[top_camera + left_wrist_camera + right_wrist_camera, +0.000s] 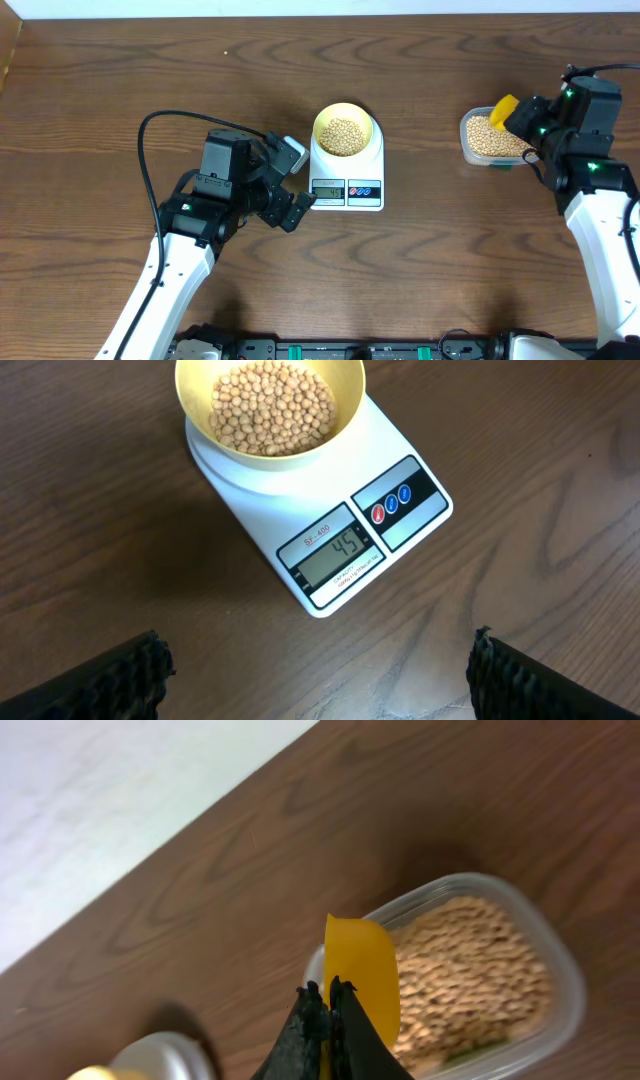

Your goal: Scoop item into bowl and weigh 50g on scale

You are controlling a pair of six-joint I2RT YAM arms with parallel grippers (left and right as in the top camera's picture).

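The pale yellow bowl (pixel 345 107) stands on the white scale (pixel 372 168) mid-table and holds a heap of tan beans (pixel 343 136). In the left wrist view the bowl (pixel 190 400) and its beans (pixel 270 405) sit on the scale (pixel 260 490), whose display (pixel 335 550) reads 45. My left gripper (pixel 296 182) is open just left of the scale, nothing between its fingers (pixel 120 680). My right gripper (pixel 525 118) is shut on the yellow scoop (pixel 362 970), which hangs over the clear tub (pixel 560 980) of beans (pixel 470 970).
The tub (pixel 466 140) sits at the right, about a hand's width from the scale. The table's far edge (pixel 200 810) runs close behind the tub, with pale floor beyond. A black cable (pixel 145 150) loops off the left arm.
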